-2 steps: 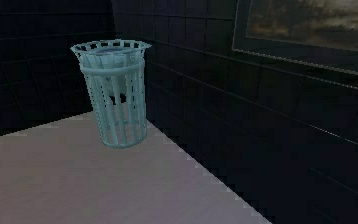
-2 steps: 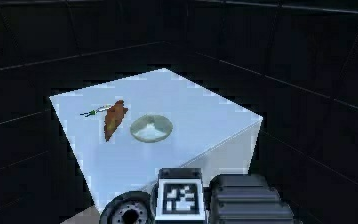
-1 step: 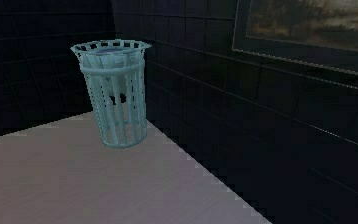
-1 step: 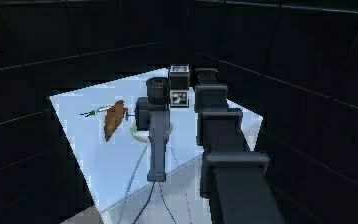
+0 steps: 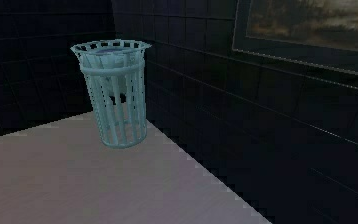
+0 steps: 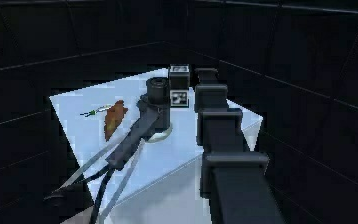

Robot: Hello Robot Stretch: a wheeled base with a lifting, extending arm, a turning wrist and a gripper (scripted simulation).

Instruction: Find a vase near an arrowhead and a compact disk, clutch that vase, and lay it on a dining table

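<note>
In the arm side view my arm (image 6: 222,140) rises over a pale blue tabletop (image 6: 87,105). Two white marker squares (image 6: 178,85) stand at its far end. Left of them is the gripper's dark body, and thin fingers (image 6: 117,155) run down toward the picture's lower left. The gripper (image 6: 77,198) ends near the table's near corner, and I cannot tell whether it holds anything. An orange-brown pointed thing (image 6: 114,119), shaped like an arrowhead, lies on the table left of the gripper's body. A pale round flat thing (image 6: 165,131) lies under the wrist.
Ahead in the forward view a light blue slatted bin (image 5: 115,92) stands on pale floor (image 5: 77,175) in a corner of dark tiled walls. A framed picture (image 5: 305,30) hangs on the wall at the upper right. Dark walls surround the table in the arm side view.
</note>
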